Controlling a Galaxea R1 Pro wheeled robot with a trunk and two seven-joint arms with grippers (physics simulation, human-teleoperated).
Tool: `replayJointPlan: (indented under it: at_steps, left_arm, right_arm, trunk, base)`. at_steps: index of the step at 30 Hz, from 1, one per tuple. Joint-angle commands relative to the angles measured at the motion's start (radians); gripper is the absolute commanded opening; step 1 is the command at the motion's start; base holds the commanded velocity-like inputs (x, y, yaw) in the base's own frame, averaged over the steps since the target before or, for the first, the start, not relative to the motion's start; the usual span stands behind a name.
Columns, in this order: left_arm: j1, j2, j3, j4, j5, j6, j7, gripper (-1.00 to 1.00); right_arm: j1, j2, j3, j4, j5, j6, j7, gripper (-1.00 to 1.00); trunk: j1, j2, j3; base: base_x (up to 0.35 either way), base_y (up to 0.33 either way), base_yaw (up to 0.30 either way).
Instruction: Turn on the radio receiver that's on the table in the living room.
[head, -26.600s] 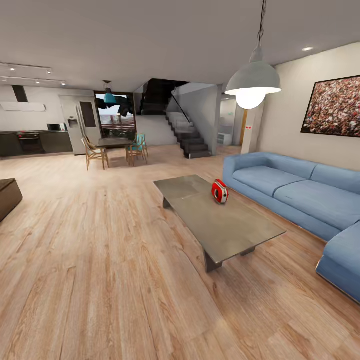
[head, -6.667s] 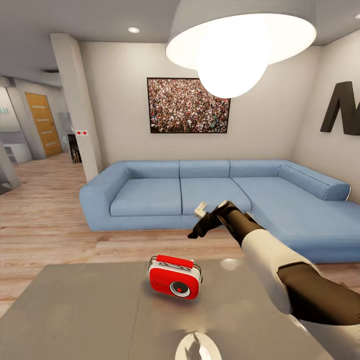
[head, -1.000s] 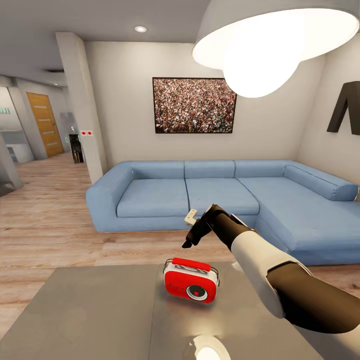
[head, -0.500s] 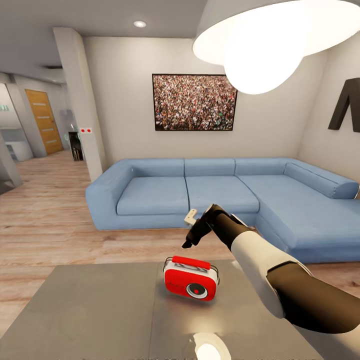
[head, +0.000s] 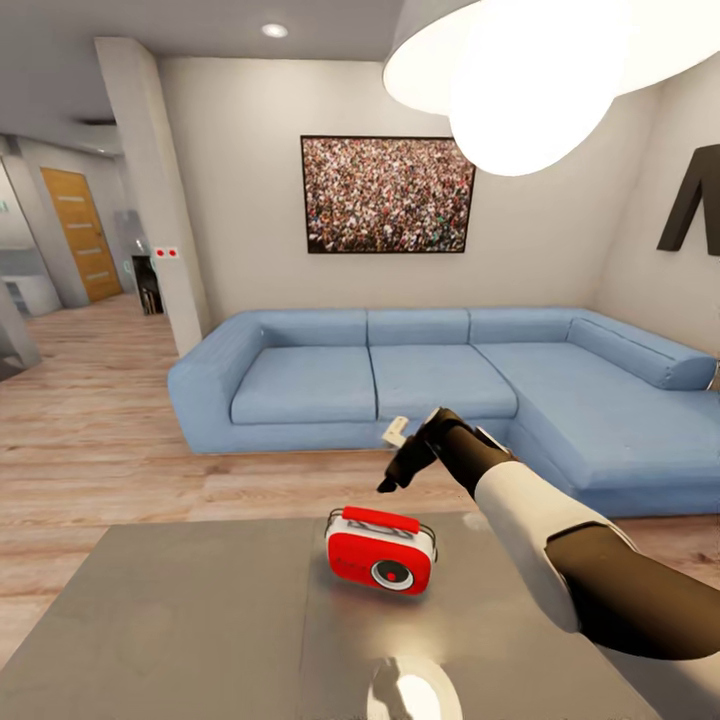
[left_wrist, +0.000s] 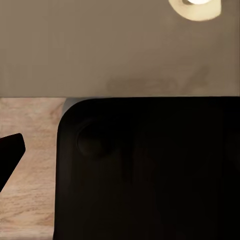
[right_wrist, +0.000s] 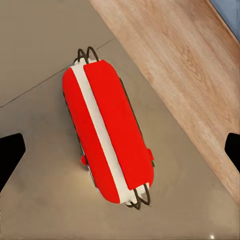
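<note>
The red radio receiver (head: 380, 552) with white trim and a round front dial stands upright on the glossy grey table (head: 190, 620), near its far edge. My right gripper (head: 392, 458) hangs open a little above the radio and just beyond it, touching nothing. In the right wrist view the radio (right_wrist: 107, 132) lies straight below, its red handle up, with a dark fingertip (right_wrist: 10, 155) at either side of the picture. In the left wrist view one dark fingertip (left_wrist: 10, 152) of the left gripper shows at the edge, over the wood floor (left_wrist: 30, 165) beside the table (left_wrist: 100, 45).
A blue L-shaped sofa (head: 400, 375) stands beyond the table across a strip of plank floor (head: 100, 480). The white pendant lamp (head: 540, 70) hangs close overhead. A pillar (head: 150, 200) rises at the left, and a crowd picture (head: 388, 195) hangs on the wall.
The whole picture has shifted a little, so the head camera moved. My right gripper has edged slightly to the right and stays open above the radio, which has not moved.
</note>
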Motion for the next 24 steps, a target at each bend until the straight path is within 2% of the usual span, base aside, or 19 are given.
replayJointPlan:
  at_steps: [1,5,10,24]
  left_arm:
    - [0.0,0.0,0.0,0.0,0.0,0.0,0.0,1.0]
    - [0.0,0.0,0.0,0.0,0.0,0.0,0.0,1.0]
    - [0.0,0.001,0.0,0.0,0.0,0.0,0.0,1.0]
    - [0.0,0.0,0.0,0.0,0.0,0.0,0.0,1.0]
  right_arm:
    - [0.0,-0.003,-0.012,0.0,0.0,-0.001,-0.001,1.0]
    - [0.0,-0.011,-0.031,0.001,-0.001,-0.018,-0.003,1.0]
    - [0.0,-0.026,-0.036,0.001,-0.001,-0.027,-0.003,1.0]
    - [0.0,-0.027,-0.037,0.002,-0.002,-0.029,-0.002,1.0]
  trunk:
    - [0.0,0.0,-0.002]
    - [0.0,0.0,-0.008]
    - [0.0,0.0,-0.016]
    - [0.0,0.0,-0.039]
  base:
    - [0.0,0.0,-0.063]
    - [0.0,0.0,-0.064]
    - [0.0,0.0,-0.065]
    - [0.0,0.0,-0.065]
